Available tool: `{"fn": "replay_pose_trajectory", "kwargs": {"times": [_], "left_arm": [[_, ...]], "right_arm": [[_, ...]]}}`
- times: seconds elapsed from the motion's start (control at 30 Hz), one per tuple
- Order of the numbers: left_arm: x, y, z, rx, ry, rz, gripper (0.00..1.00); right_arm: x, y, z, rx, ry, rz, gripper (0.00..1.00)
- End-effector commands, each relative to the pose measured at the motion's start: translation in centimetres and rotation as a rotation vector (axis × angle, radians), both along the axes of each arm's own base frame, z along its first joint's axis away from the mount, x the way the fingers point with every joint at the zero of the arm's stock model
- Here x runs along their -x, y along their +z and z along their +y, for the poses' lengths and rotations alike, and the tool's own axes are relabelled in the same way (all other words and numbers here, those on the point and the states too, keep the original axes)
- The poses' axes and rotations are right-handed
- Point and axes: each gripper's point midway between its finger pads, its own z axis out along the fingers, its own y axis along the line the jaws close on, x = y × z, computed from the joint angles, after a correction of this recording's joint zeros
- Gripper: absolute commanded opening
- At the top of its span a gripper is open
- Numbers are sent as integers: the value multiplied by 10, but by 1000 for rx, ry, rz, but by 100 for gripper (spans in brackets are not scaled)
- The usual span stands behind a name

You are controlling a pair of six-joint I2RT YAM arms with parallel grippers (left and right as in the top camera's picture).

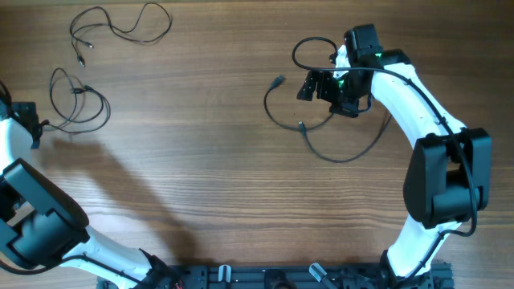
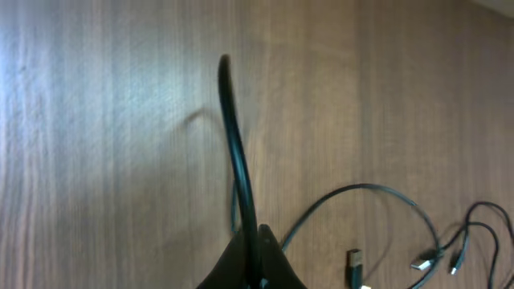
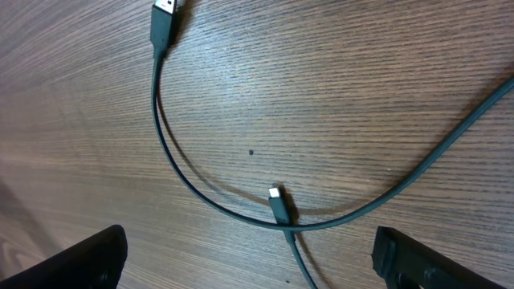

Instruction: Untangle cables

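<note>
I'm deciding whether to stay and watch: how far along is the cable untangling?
Done: the top-left cable lies alone, apart from the other two. In hand: the left gripper is shut on the looped cable, while the right gripper hangs open over the right-hand cable. Left: both of those cables loop and cross themselves, so neither is laid out straight yet.

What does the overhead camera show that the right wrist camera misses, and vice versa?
Only overhead: the left gripper and two more thin cables, a looped black cable reaching it and a loose black cable beyond it. Only right wrist: a close look at the silver tip of a small black plug. Both: the right gripper, the curved black cable with its flat USB plug, the small black plug, the wooden table.
</note>
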Motion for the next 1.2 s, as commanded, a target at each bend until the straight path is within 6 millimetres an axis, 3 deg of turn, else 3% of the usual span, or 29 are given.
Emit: {"fn": "replay_pose_trajectory", "kwargs": {"times": [0.0, 0.07, 0.17, 0.3, 0.33, 0.4, 0.47, 0.53, 0.57, 0.6, 0.67, 0.73, 0.77, 0.8, 0.93, 1.07, 1.17], "left_arm": [[-14, 1, -3, -91, -143, 58, 4], [-24, -3, -9, -106, -183, 64, 4], [-37, -31, -16, -120, -242, 115, 12], [-29, -64, -11, -131, -253, 217, 12], [-29, -67, -11, -141, -281, 237, 15], [-30, -68, -13, -171, -359, 284, 37], [-35, -58, -10, -207, -381, 276, 44], [-49, -25, -12, -241, -400, 196, 45], [-62, 2, -18, -268, -428, 120, 46], [-76, 36, -28, -304, -467, 31, 50], [-98, 88, -54, -365, -546, -112, 70], [-111, 122, -82, -405, -611, -195, 90], [-115, 128, -92, -410, -629, -204, 93], [-118, 127, -108, -395, -659, -199, 100], [-114, 93, -159, -262, -762, -102, 100], [-114, 81, -258, 0, -1060, -196, 100], [-110, 98, -337, 191, -1305, -350, 100]], "right_arm": [[1, -2, 5, -13, 16, 5, 99], [1, -2, 5, -13, 16, 5, 100], [4, -3, 4, -11, 16, 18, 100], [7, -4, 4, -8, 17, 31, 100], [7, -3, 4, -9, 16, 29, 100], [7, -3, 4, -9, 16, 28, 100], [7, -3, 4, -9, 16, 30, 100], [9, -3, 6, -23, 20, 40, 100], [10, -3, 6, -25, 21, 43, 100], [10, -3, 6, -25, 21, 43, 100], [10, -3, 6, -25, 21, 45, 100], [12, -3, 6, -23, 20, 54, 100], [14, -3, 6, -22, 22, 58, 100], [15, -4, 5, -21, 23, 64, 100], [22, -5, 4, -16, 22, 94, 100], [22, 4, 1, -17, 13, 82, 100], [21, 23, -22, 34, -34, 42, 100]]}}
